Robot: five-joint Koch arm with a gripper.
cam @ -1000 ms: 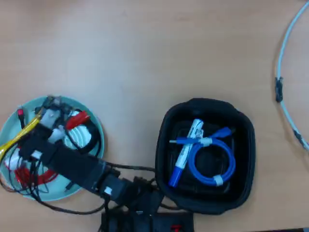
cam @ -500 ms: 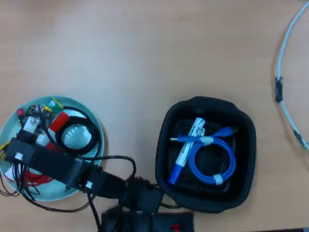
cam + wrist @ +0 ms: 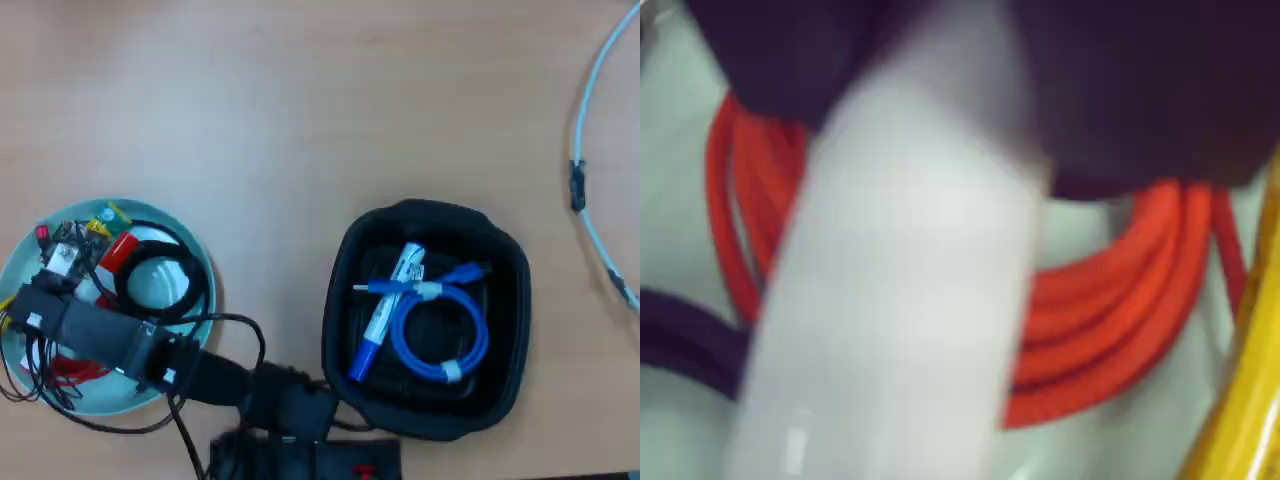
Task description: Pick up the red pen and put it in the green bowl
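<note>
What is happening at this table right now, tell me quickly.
The arm is reaching over the green bowl at the left of the overhead view. The red pen is there with its red cap showing over the bowl, and the wrist view is filled by its white barrel very close up. A coil of red cable lies in the bowl beneath. The jaws are holding the pen. The blue-capped marker sits in the black tray, untouched.

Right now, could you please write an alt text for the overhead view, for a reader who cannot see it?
The robot arm reaches over the green bowl at lower left, above a red cable coiled inside it. At right, a black tray holds a blue-capped marker and a blue cable on the wooden table.
</note>
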